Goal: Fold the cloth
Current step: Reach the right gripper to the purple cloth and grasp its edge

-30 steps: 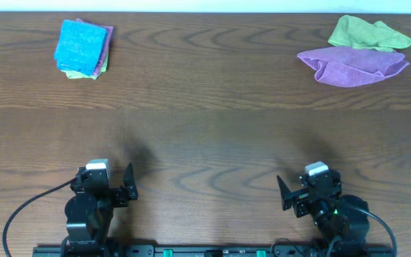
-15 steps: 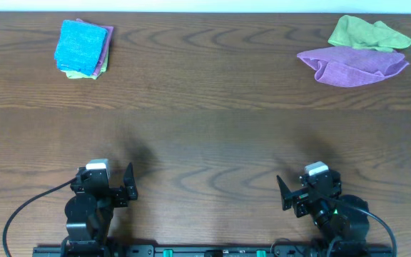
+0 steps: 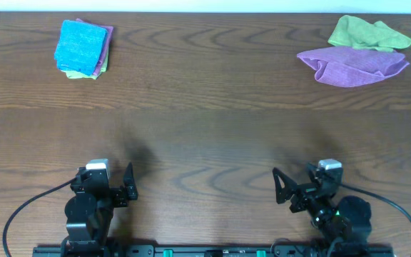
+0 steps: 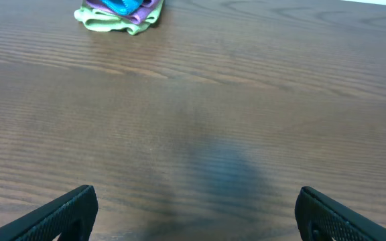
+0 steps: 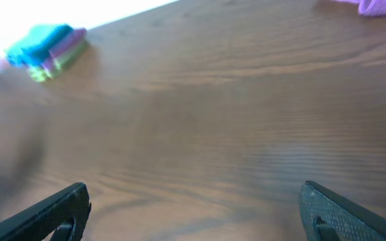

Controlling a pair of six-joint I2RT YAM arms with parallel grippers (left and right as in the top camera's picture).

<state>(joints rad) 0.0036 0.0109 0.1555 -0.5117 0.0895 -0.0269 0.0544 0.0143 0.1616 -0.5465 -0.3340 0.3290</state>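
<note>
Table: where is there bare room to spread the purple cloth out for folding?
The middle of the table is bare: between the folded stack at far left and the purple cloth at far right, down to the left gripper and right gripper. Crowded only far right, where the green cloth touches the purple one.

Your overhead view shows the table (image 3: 205, 135) evenly lit and sharp, with only two soft grey shadows toward the near side. Your left wrist view is clear, a dim blurred shadow pooled mid-frame. Your right wrist view is smeared and washed out, the far stack of cloths (image 5: 45, 48) fuzzy beside a blown-out white corner at upper left
</note>
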